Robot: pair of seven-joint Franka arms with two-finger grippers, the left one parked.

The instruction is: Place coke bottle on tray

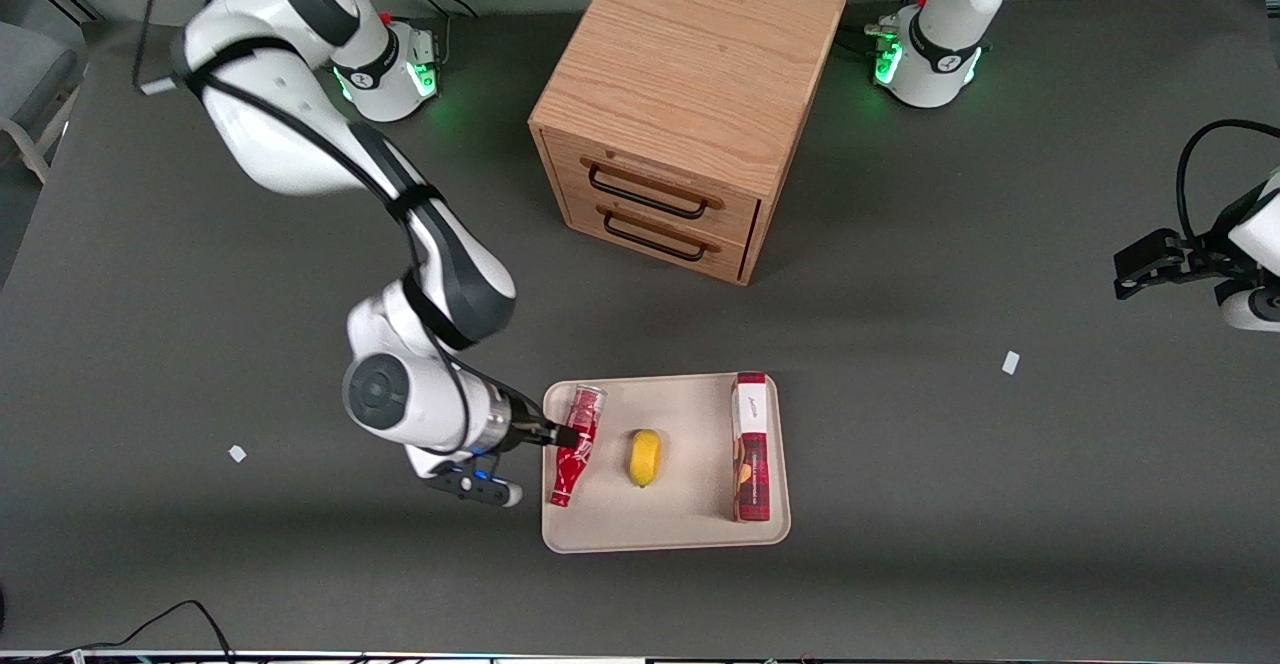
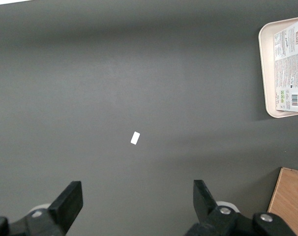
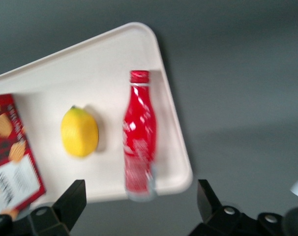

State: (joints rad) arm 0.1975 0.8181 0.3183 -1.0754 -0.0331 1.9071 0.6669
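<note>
The coke bottle point(image 3: 138, 140) is glossy red with white script, a red cap and a silvery base. The tray point(image 3: 114, 46) is plain beige. A lemon point(image 3: 79, 132) is bright yellow; the snack box point(image 1: 750, 444) is red and white. The gripper point(image 1: 553, 435) by the bottle is black.

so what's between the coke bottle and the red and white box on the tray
A lemon lies on the tray between the coke bottle and the box, touching neither; front view shows it. The open gripper is beside the bottle.
</note>
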